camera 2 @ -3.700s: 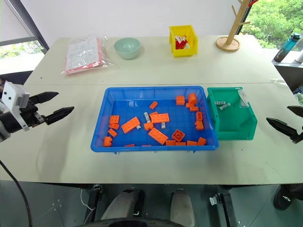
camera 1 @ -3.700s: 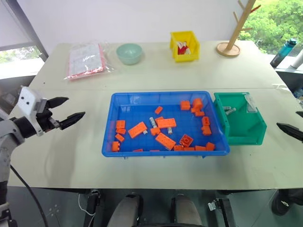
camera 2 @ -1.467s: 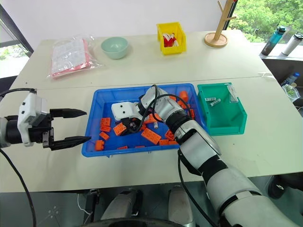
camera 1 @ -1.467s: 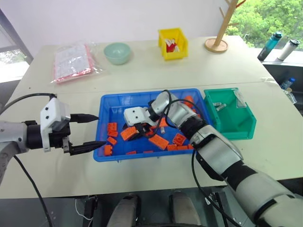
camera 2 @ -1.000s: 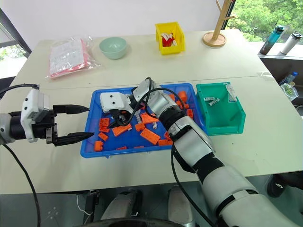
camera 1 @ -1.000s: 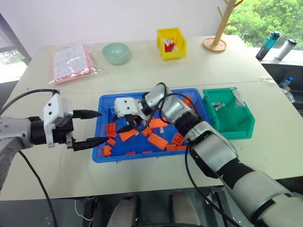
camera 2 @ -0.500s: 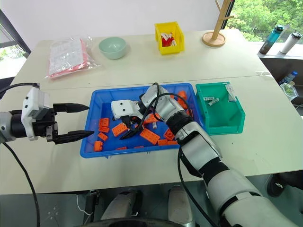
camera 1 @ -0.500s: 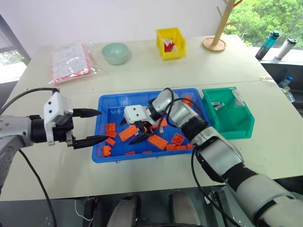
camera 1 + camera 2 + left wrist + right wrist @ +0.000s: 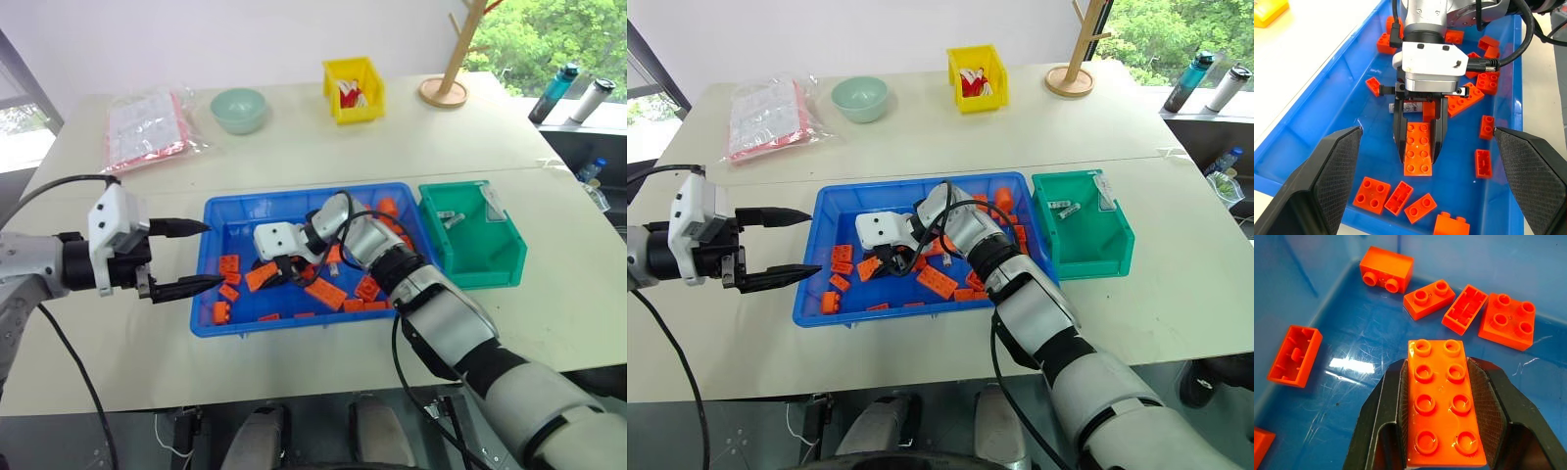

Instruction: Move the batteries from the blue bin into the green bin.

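The blue bin point(image 9: 294, 198) sits mid-table with several orange bricks scattered in it. My right gripper point(image 9: 1437, 367) reaches into its left half and is shut on a long orange brick point(image 9: 1418, 147), one finger on each long side. A silver battery point(image 9: 1406, 106) lies on the bin floor just behind those fingers. The green bin point(image 9: 490, 264) stands against the blue bin's right end, with small batteries point(image 9: 449, 217) at its back. My left gripper point(image 9: 213, 255) hovers open at the blue bin's left rim, pointing at the right gripper.
At the back of the table are a yellow bin point(image 9: 355, 90), a pale green bowl point(image 9: 240, 110), a plastic bag point(image 9: 147, 127) and a wooden stand point(image 9: 451, 88). Bottles point(image 9: 554, 93) stand beyond the table's right end.
Half a second ago the right gripper's fingers were spread wide over the bricks; now they are closed on the long orange brick. The left gripper has stayed put.
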{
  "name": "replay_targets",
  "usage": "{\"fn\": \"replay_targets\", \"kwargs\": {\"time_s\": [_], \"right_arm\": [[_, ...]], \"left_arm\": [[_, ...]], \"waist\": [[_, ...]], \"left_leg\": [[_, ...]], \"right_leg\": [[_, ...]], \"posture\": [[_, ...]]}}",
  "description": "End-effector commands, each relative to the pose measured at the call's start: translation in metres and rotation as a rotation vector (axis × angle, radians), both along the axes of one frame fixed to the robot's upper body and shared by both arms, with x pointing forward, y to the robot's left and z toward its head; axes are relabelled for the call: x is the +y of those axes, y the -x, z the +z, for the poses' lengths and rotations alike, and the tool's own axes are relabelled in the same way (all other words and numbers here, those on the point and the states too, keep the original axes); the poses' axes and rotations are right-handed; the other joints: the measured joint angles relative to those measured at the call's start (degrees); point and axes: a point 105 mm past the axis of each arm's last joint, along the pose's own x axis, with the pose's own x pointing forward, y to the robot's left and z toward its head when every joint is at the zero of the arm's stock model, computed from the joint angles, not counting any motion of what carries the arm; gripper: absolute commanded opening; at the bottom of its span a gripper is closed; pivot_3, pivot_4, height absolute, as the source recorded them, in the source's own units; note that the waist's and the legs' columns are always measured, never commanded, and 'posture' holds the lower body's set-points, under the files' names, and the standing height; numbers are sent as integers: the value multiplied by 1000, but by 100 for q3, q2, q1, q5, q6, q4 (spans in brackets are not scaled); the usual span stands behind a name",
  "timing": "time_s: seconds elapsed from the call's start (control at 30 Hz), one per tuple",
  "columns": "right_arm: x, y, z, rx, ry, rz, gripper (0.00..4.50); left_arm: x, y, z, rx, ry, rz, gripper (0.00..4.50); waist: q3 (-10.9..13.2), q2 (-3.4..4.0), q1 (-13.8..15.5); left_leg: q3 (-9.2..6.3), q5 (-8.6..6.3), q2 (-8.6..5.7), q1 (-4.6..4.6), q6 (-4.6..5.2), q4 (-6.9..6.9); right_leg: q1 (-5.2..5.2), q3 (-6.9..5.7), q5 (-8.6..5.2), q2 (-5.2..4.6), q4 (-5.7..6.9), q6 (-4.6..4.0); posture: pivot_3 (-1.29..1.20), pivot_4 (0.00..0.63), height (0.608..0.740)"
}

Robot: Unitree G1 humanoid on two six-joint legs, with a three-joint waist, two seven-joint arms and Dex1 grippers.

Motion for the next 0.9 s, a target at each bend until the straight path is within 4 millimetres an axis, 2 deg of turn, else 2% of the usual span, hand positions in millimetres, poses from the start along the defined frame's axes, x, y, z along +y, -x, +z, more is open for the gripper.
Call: {"fn": "replay_targets", "kwargs": {"time_s": [0.03, 0.1, 0.2, 0.23, 0.27, 0.4, 0.47, 0.63, 0.77, 0.9], "right_arm": [[25, 3, 33, -59, -107, 35, 1205], [34, -2, 40, -100, -146, -1, 1205], [45, -22, 49, -192, -201, -143, 1205], [46, -28, 50, -209, -208, -189, 2245], [46, -33, 52, -226, -215, -223, 2586], [35, -43, 55, -235, -216, -282, 4463], [27, -42, 58, -194, -223, -265, 4463], [-10, -30, 62, -82, -220, -260, 4463], [-32, -16, 54, -14, -193, -339, 4463], [-48, -1, 33, 47, -146, -417, 4463]], "left_arm": [[0, -1, 7, -36, -3, 0, 4500], [0, -2, 7, -37, -3, -1, 4500], [-1, -3, 7, -43, -1, -1, 4500], [-1, -3, 7, -45, 0, 0, 4500], [-2, -4, 7, -47, 1, 0, 4500], [-3, -4, 7, -50, 6, 1, 4500], [-4, -3, 6, -46, 13, 0, 4500], [-7, -2, 3, -28, 28, -13, 4500], [-4, -1, -1, -7, 20, -17, 4500], [4, -3, -3, 6, 5, -10, 4500]], "waist": [[0, 0, -9], [0, 0, -27], [0, 0, -84], [0, 0, -89], [0, 0, -90], [0, 0, -92], [0, 0, -105], [-1, -1, -96], [-1, -2, -84], [-1, -1, -74]], "left_leg": [[0, 0, 0, 0, 0, 0], [0, 0, 2, 0, -1, 0], [-1, 2, 2, 0, -4, -4], [-4, 3, 2, 0, -5, -5], [-6, 3, 2, 1, -5, -4], [-16, 3, -5, 2, -5, -3], [-15, 3, -6, 2, -5, -2], [-15, 3, -5, 2, -5, 5], [-10, 3, -5, 1, -5, 4], [0, 3, 0, 0, -4, 1]], "right_leg": [[0, 0, 0, 0, 0, 0], [-3, 0, 0, 1, 1, 0], [-7, 0, 0, 2, 5, 0], [-7, 0, 0, 4, 5, 0], [-7, 0, 0, 4, 5, 0], [-5, 0, 0, 3, 5, -1], [-1, 1, 0, 2, 5, 0], [-1, 2, 0, 0, 19, 0], [-3, 3, 0, -4, 25, 0], [-8, 4, 0, -5, 25, 0]], "posture": [[0, 150, 719], [0, 150, 719], [0, 150, 719], [0, 150, 719], [0, 150, 719], [0, 150, 719], [0, 150, 719], [0, 150, 719], [0, 150, 719], [0, 150, 719]]}}
